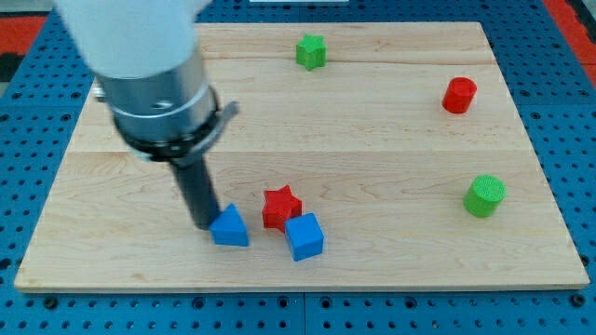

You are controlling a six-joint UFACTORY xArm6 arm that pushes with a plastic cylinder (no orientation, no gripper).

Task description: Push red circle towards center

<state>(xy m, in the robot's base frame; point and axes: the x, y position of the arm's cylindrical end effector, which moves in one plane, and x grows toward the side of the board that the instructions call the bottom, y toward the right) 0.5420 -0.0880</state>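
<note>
Down near the table's bottom edge, left of the middle, my tip (202,226) rests on the wooden table (372,112) just beside the blue triangular block (230,227), seemingly touching its left side; being a bare rod, it has nothing to open or close and holds nothing. The camera view puts the red circle (459,95) close to the table's top right corner, well apart from my tip, with about half the board's width between us. Trouble could come from the cluster beside me: the red star (281,207) and the blue cube (304,236) sit against each other just right of the triangle, so a straight sweep toward the circle would drag all three along; a push struck off-centre on a round block would let it roll aside (toward the right edge, I judge). The blocks look smooth and matte, the board pale with fine grain; a green star (311,51) sits by the top edge, a green cylinder (484,196) by the right.
</note>
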